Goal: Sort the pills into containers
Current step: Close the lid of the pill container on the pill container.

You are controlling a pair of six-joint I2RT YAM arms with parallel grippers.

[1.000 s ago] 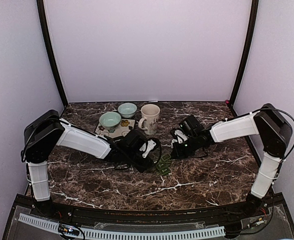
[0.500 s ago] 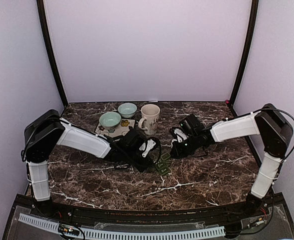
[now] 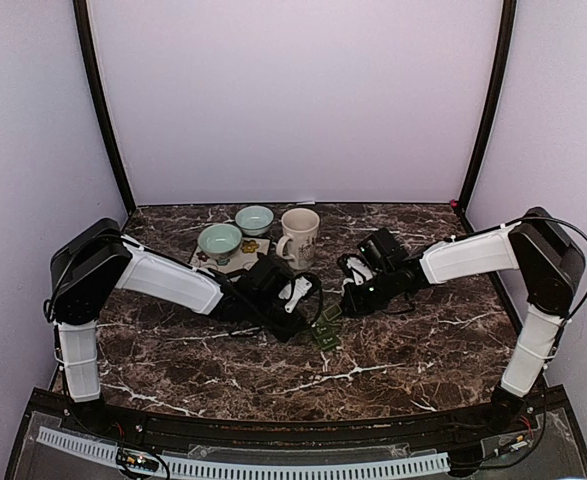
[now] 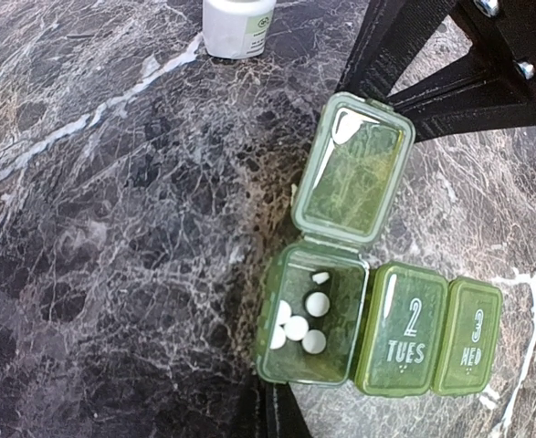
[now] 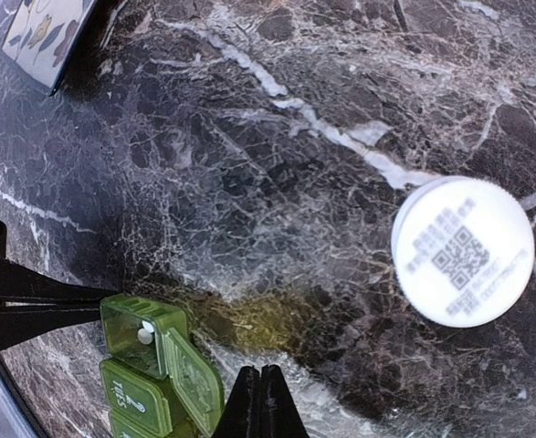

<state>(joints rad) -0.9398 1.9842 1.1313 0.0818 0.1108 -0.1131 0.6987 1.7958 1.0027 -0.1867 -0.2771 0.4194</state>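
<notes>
The left gripper (image 4: 269, 415) is closed with nothing between its fingertips, which sit low at the left edge of a green translucent plastic weekly pill organiser (image 4: 377, 333). The right gripper (image 5: 259, 401) is also shut and empty, poised above the dark brown white-veined marble table (image 3: 393, 350) just right of the same organiser. The organiser lies flat on the table between the two grippers, slightly nearer than both. Its leftmost compartment is open, with the hinged lid (image 4: 352, 169) folded back towards the far side, and several small white round pills (image 4: 306, 321) rest on its floor. The next two compartments, printed "2 TUES" and "3 WED", are closed. Beyond the open lid a white plastic pill bottle (image 4: 238, 23) stands on the marble, well apart from the organiser. The right wrist view shows a round white cap with a printed square code (image 5: 462, 251) to the right of its fingertips. Farther out, at the far left of centre, two pale celadon ceramic bowls (image 3: 220, 240) sit close together, one on and one behind a square patterned tile (image 3: 243, 256). A cream ceramic mug (image 3: 299, 235) stands just right of them, its handle facing left.
</notes>
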